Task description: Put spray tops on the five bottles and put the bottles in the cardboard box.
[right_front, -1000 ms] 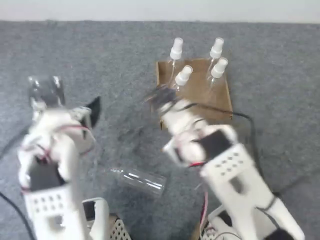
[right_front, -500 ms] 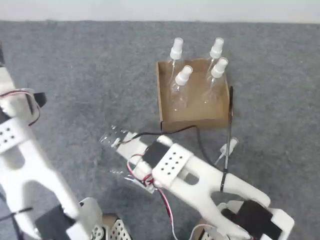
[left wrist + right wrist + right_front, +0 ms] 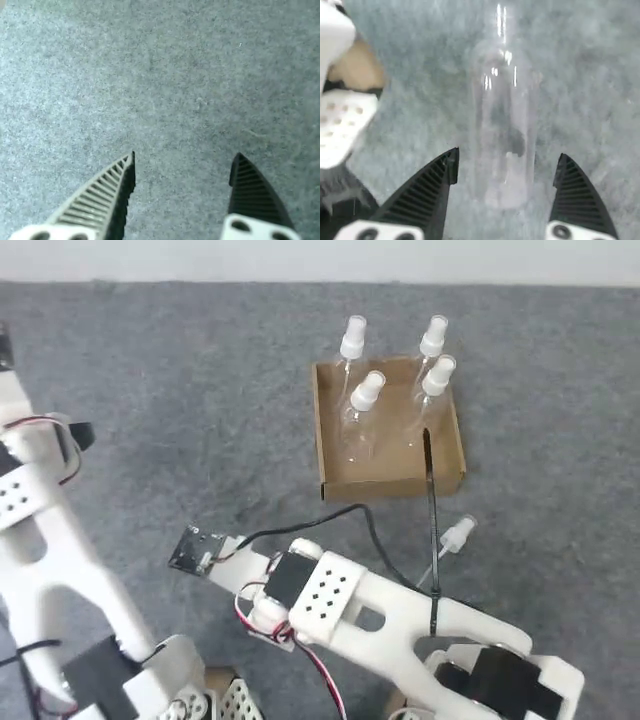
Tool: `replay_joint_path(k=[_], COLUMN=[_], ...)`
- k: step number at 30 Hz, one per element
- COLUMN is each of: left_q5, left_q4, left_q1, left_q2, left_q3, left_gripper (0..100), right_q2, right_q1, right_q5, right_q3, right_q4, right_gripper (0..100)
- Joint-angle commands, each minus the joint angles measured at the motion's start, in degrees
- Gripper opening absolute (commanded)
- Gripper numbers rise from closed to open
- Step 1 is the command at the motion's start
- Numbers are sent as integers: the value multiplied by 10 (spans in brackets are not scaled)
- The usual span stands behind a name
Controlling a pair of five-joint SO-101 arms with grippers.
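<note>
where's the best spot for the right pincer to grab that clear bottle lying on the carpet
Grip the clear bottle mid-body, from straight above. It lies on its side on the carpet, and the open right pincer straddles it with its length running between the fingers, so closing would clamp across its round width.

The high camera is fixed above the near side of the carpet. From there we look down and forward over the grey carpet [image 3: 200,370] to the cardboard box [image 3: 392,480] and a pale wall strip [image 3: 320,260] at the far edge. It stands well off and takes in one arm [image 3: 50,540] at the side and the other arm [image 3: 400,615] low in the middle. The left wrist camera looks along the left gripper [image 3: 182,160], almost straight down, very near the carpet. The right wrist camera looks the same way past the right gripper [image 3: 506,157], close above a clear bottle [image 3: 504,115] lying on the carpet. All three views share this carpet.
</note>
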Motion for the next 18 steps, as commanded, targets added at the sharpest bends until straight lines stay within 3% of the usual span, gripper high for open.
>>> replay_joint_path(k=[1, 5, 10, 16, 18], left_q5=[-4, -4, -4, -4, -4], left_q4=[-11, -10, -10, -10, -10], left_q1=[0, -2, -3, -1, 0], left_q2=[-6, -6, -7, -7, -7], left_q3=[-32, -32, -32, -32, -32], left_gripper=[280, 280, 280, 280, 280], right_q2=[-5, 19, 40, 51, 45], right_q1=[-4, -4, 25, 79, 99], right_q5=[-2, -1, -4, -1, -1], right_q3=[10, 57, 62, 60, 59], right_q4=[-68, -145, -152, -157, -144], right_gripper=[257, 254, 243, 0, 29])
